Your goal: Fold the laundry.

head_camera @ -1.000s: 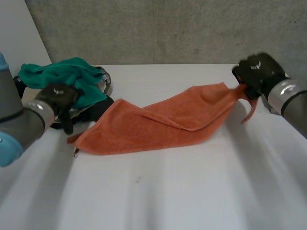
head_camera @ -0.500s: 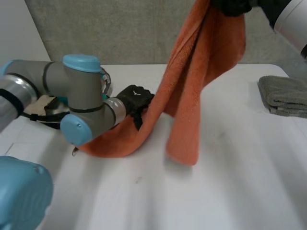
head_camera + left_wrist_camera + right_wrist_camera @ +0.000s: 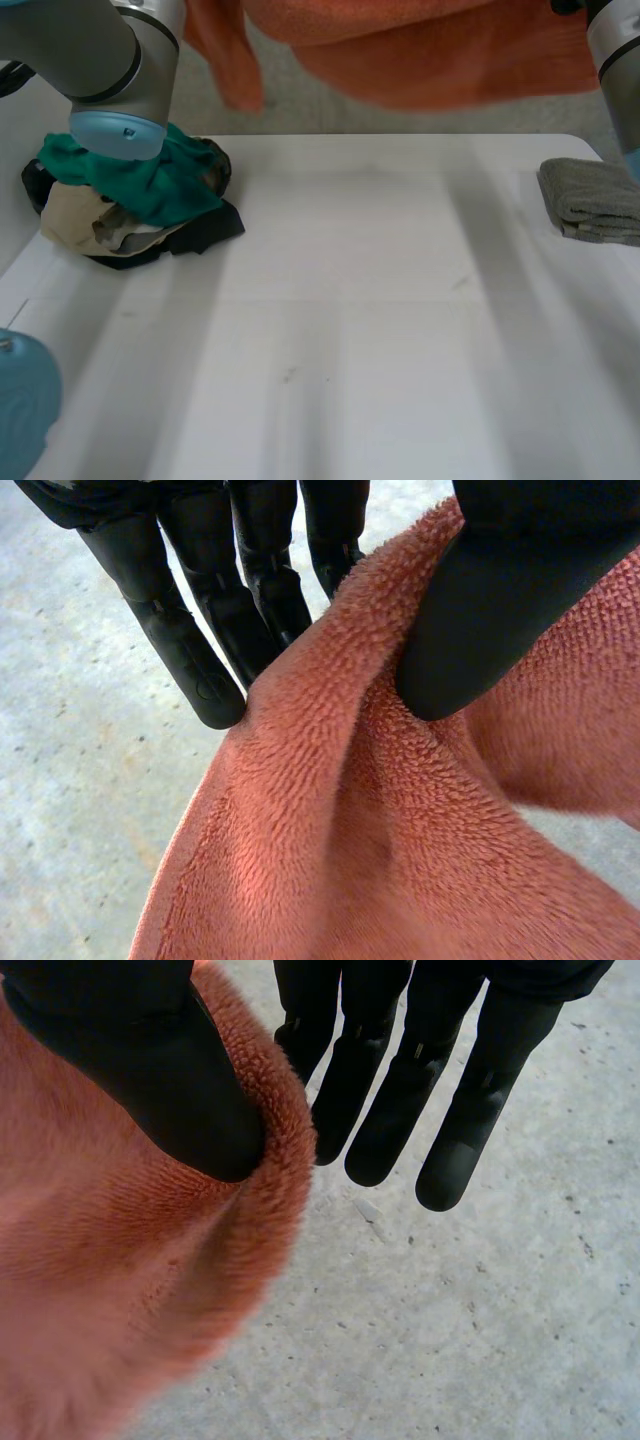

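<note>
Orange towel (image 3: 430, 50) pinched, left hand (image 3: 500, 600), right hand (image 3: 150, 1070)

Right hand (image 3: 372, 1110) has the orange towel (image 3: 120, 1290) pinched at its edge, thumb dug into the fuzzy fold and the fingers sticking out straight next to it. Speckled grey concrete surface (image 3: 480, 1350) behind.

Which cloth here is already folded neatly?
The grey towel at the right edge of the table: it lies folded, while the orange towel hangs in the air and the green cloth sits crumpled.
</note>
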Robot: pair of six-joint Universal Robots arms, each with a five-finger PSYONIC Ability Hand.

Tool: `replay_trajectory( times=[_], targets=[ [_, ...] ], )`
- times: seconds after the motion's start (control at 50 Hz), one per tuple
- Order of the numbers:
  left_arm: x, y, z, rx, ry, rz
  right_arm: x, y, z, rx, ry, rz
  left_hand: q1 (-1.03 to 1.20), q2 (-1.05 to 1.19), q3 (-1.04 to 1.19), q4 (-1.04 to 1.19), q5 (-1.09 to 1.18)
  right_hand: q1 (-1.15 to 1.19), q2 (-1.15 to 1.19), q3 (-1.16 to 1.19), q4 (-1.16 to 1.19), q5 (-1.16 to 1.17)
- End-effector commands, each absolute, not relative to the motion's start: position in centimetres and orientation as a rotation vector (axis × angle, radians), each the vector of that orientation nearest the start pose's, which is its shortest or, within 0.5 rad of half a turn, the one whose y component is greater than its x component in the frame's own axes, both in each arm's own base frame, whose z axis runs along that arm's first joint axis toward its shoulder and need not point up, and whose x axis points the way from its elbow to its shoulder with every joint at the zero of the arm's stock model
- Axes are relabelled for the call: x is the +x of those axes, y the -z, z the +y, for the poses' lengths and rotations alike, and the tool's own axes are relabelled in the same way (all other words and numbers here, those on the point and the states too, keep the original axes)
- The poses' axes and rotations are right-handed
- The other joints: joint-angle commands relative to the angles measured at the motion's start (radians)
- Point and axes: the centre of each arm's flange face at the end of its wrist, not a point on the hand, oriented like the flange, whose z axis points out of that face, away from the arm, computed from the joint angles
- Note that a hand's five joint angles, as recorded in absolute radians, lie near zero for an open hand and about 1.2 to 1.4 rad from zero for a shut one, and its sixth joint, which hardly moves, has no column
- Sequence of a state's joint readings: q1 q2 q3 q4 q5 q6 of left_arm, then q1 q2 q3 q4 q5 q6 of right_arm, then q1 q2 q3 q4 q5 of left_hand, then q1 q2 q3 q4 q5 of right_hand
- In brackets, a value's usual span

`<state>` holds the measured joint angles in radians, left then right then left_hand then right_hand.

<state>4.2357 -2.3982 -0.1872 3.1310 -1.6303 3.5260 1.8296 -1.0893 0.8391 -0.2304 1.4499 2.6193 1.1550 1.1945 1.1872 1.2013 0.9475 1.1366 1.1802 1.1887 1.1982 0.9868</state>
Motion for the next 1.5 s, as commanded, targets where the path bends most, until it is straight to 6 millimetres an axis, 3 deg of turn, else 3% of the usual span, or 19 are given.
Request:
replay_trajectory(
  times=[0.02,0.04,0.1,0.12,0.18,0.2,0.28,0.34,0.36,0.4,0.42,0.52,0.62,0.7,0.86,1.0,1.14,1.5],
  targets=[
    [-33.3,-34.3,-37.0,0.674,2.582,1.746,25.5,-33.8,-38.5,-0.876,2.62,1.651,0.241,0.202,0.209,0.195,0.274,0.26,0.216,0.208,0.198,0.235],
    [-33.6,-31.8,-36.7,0.742,2.514,1.827,25.8,-31.9,-38.0,-0.917,2.545,1.695,0.241,0.202,0.209,0.195,0.274,0.26,0.216,0.208,0.198,0.235],
    [-33.8,-28.2,-36.5,0.824,2.425,1.928,26.3,-28.9,-37.2,-0.971,2.433,1.771,0.241,0.202,0.209,0.195,0.274,0.26,0.216,0.208,0.198,0.235],
    [-33.9,-25.9,-36.2,0.867,2.367,1.985,26.3,-27.0,-36.8,-0.998,2.368,1.821,0.241,0.202,0.209,0.195,0.274,0.26,0.216,0.208,0.198,0.235],
    [-33.8,-22.5,-35.8,0.91,2.264,2.075,26.2,-23.7,-36.3,-1.042,2.267,1.915,0.241,0.202,0.209,0.195,0.274,0.26,0.216,0.208,0.198,0.235],
    [-33.6,-20.4,-35.6,0.93,2.197,2.128,26.1,-21.6,-36.0,-1.072,2.208,1.971,0.166,0.126,0.134,0.12,0.199,0.26,0.216,0.208,0.198,0.235],
    [-32.9,-16.9,-34.7,0.951,2.039,2.243,25.6,-16.9,-35.4,-1.175,2.069,2.102,0.033,-0.006,0.001,-0.013,0.066,0.26,0.216,0.208,0.198,0.235],
    [-32.4,-15.9,-34.1,0.954,1.957,2.3,25.3,-15.3,-35.0,-1.238,2.022,2.153,-0.049,-0.088,-0.081,-0.095,-0.016,0.26,0.216,0.208,0.198,0.235],
    [-32.0,-15.7,-33.8,0.951,1.919,2.329,25.2,-14.8,-34.6,-1.266,1.997,2.169,-0.171,-0.211,-0.203,-0.217,-0.138,0.26,0.216,0.208,0.198,0.235],
    [-31.7,-15.7,-33.3,0.953,1.885,2.358,25.2,-14.5,-34.3,-1.283,1.986,2.169,-0.389,-0.428,-0.421,-0.435,-0.356,0.26,0.216,0.208,0.198,0.235],
    [-31.4,-15.9,-32.9,0.955,1.864,2.379,25.1,-14.5,-34.0,-1.285,1.982,2.17,-0.631,-0.67,-0.663,-0.677,-0.598,0.26,0.216,0.208,0.198,0.235],
    [-30.6,-16.9,-31.9,0.971,1.837,2.408,25.1,-15.8,-33.4,-1.27,2.011,2.144,-0.868,-0.907,-0.9,-0.914,-0.835,0.26,0.216,0.208,0.198,0.235],
    [-28.8,-18.3,-32.1,0.912,1.874,2.393,25.3,-17.1,-33.0,-1.236,2.033,2.115,-0.895,-0.934,-0.927,-0.941,-0.862,0.26,0.216,0.208,0.198,0.235],
    [-25.9,-18.9,-32.9,0.825,1.884,2.38,25.3,-17.7,-33.0,-1.189,2.038,2.109,-0.898,-0.937,-0.93,-0.944,-0.865,0.26,0.216,0.208,0.198,0.235],
    [-22.1,-17.1,-33.6,0.868,1.804,2.441,25.3,-17.8,-33.1,-1.178,2.041,2.106,-0.777,-0.817,-0.81,-0.824,-0.745,0.26,0.216,0.208,0.198,0.235],
    [-20.2,-15.6,-34.9,0.963,1.798,2.424,25.3,-17.6,-33.3,-1.176,2.033,2.113,-0.733,-0.773,-0.765,-0.779,-0.7,0.26,0.216,0.208,0.198,0.235],
    [-20.7,-13.8,-36.4,1.04,1.821,2.413,25.2,-17.6,-33.3,-1.169,2.035,2.115,-0.663,-0.702,-0.695,-0.709,-0.63,0.26,0.216,0.208,0.198,0.235],
    [-23.8,-13.4,-38.0,1.163,1.84,2.273,24.4,-17.7,-33.3,-1.155,2.014,2.154,-0.601,-0.641,-0.633,-0.647,-0.568,0.26,0.216,0.208,0.198,0.235]
  ],
)
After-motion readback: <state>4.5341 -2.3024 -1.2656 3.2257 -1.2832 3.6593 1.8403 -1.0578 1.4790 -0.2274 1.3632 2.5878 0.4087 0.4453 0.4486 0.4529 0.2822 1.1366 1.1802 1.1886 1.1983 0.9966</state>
